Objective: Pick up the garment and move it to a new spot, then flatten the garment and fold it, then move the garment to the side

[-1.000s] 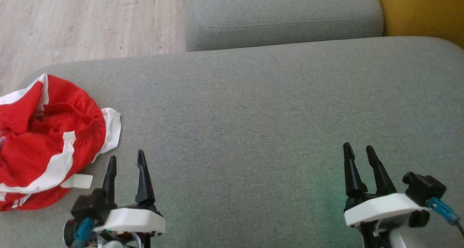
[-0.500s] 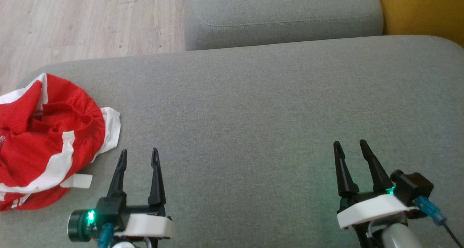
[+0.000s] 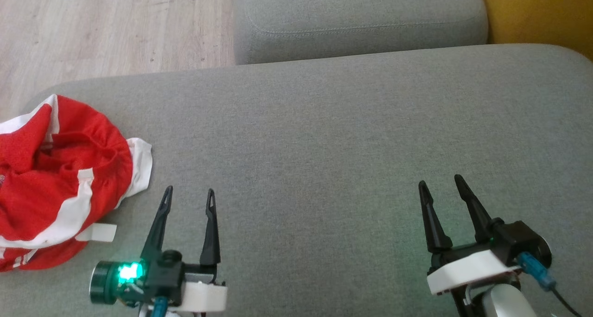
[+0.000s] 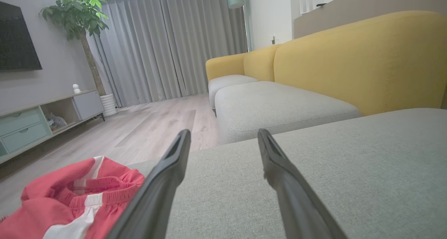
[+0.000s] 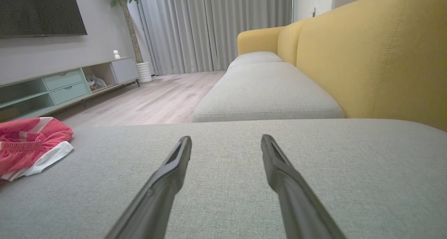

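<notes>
- Left gripper (image 3: 190, 190): fingers spread wide, released, holding nothing. It hovers over the grey cushion (image 3: 315, 136), and I can't tell if the tips actually touch the fabric.
- Right gripper (image 3: 440, 180): same deal, spread wide with nothing between the fingers, also over the cushion.
- Both point toward the cushion's far edge. The left one has a green light (image 3: 129, 273) glowing on its wrist.
- Garment (image 3: 55, 168): a red thing with white stripes, crumpled in a heap on the cushion. It's to the left of the left gripper and slightly ahead of its tips. Near, but not touching either finger. It's well apart from the right gripper.
- A small white tag (image 3: 99, 232) pokes out of the heap on the side facing the left gripper.
- Count: two grippers, one garment, one tag, two grey cushions (the near one plus a second cushion (image 3: 356, 20) past it), and one yellow backrest (image 3: 546, 11) ahead and right of the right gripper.
- Edges: the near cushion's far edge runs across ahead of both grippers. Wood floor (image 3: 92, 29) sits beyond it on the left gripper's side. The heap lies at the cushion's rounded left corner, and the head view cuts off part of it.
- Room: a wide stretch of plain grey fabric lies between the two grippers and ahead of them up to the far edge.
</notes>
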Available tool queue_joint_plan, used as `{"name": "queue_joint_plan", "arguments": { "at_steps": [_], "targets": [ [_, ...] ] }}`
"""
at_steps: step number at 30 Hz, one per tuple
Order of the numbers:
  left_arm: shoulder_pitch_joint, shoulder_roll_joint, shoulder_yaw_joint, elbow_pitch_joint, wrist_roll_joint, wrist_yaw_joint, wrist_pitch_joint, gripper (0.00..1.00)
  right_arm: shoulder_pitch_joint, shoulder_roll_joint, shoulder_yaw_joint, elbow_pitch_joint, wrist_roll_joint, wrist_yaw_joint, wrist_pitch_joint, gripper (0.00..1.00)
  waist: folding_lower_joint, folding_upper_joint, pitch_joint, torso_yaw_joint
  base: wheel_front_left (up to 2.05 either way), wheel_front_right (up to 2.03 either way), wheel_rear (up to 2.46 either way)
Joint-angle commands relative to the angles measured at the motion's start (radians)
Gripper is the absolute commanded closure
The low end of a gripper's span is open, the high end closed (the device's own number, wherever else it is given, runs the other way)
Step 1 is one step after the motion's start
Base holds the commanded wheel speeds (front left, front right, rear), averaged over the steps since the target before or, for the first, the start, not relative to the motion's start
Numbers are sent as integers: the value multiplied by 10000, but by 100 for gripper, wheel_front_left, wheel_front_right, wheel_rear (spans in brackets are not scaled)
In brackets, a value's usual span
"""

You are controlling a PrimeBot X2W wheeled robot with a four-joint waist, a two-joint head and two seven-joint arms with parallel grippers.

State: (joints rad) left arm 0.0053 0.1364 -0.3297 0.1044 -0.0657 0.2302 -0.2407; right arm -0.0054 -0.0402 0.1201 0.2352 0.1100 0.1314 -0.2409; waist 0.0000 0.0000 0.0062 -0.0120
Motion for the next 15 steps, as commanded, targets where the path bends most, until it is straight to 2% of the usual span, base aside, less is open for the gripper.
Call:
{"name": "queue_joint_plan", "arguments": {
  "at_steps": [1,15],
  "targets": [
    [-329,107,212,-399,416,145,-198,0,-415,-100,211,-253,-369,-7,-196,0,0,0,-13,-2,0,0,0],
    [-295,77,259,-73,500,-105,-210,0,-337,-101,0,-54,-182,-7,-208,0,0,0,-111,95,0,0,0]
  ]
}}
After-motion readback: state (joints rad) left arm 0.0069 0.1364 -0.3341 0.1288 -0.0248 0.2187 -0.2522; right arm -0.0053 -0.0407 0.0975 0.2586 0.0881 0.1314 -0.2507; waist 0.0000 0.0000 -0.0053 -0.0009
